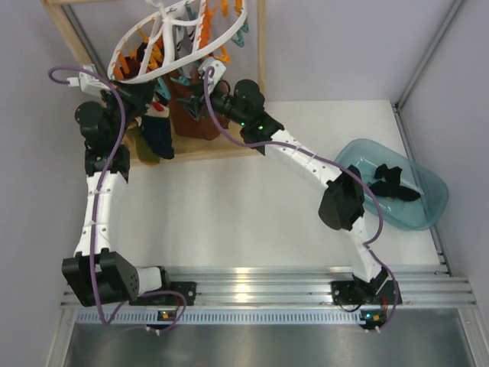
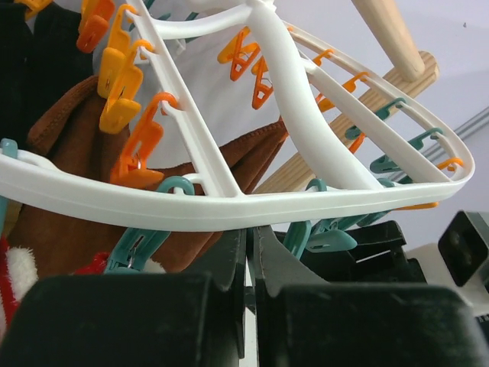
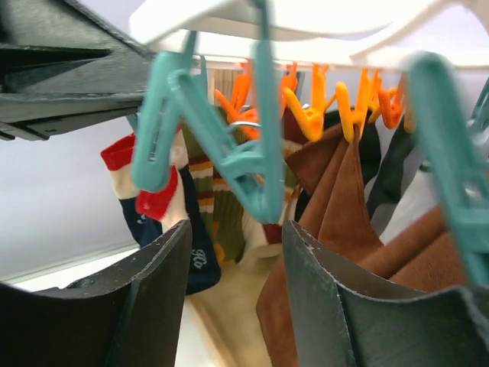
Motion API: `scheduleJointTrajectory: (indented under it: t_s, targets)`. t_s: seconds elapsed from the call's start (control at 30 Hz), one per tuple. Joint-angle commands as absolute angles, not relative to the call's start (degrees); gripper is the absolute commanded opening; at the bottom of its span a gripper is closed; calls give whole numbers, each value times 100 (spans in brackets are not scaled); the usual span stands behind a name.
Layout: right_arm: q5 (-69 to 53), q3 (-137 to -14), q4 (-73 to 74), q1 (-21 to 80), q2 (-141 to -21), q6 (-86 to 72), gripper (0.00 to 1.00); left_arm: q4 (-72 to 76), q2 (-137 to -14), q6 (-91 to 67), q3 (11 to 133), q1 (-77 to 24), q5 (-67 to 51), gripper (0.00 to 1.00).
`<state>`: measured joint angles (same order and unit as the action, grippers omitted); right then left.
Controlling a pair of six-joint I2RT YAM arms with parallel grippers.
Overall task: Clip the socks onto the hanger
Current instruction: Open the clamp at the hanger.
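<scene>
White desk: left hand closed under round white plastic hanger; right hand open, teal plastic clip hanging above its fingers

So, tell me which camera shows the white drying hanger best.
The left wrist view: the hanger fills it, sharp, with rim, spokes and clips seen from above. The top external view cuts it off at the picture's upper edge. The right wrist view shows only a blurred stretch of its underside above the clips.
</scene>
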<state>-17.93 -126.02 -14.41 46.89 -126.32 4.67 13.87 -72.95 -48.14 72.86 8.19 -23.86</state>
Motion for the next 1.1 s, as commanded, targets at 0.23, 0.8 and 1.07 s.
scheduleJointTrajectory:
  t_s: [0.23, 0.8, 1.07]
  targets:
    - [-2548, -13429, -1485, 4790, -12691, -633, 50, 2065, -7365, -4729, 7242, 835, -3357, 0]
    - [-2110, -13781, -1652, 4913, -13052, -527, 41, 2355, -7418, -4702, 7207, 835, -3779, 0]
    - [-2013, -13781, -1793, 4966, -12982, -536, 37, 2250, -7435, -4615, 7207, 844, -3814, 0]
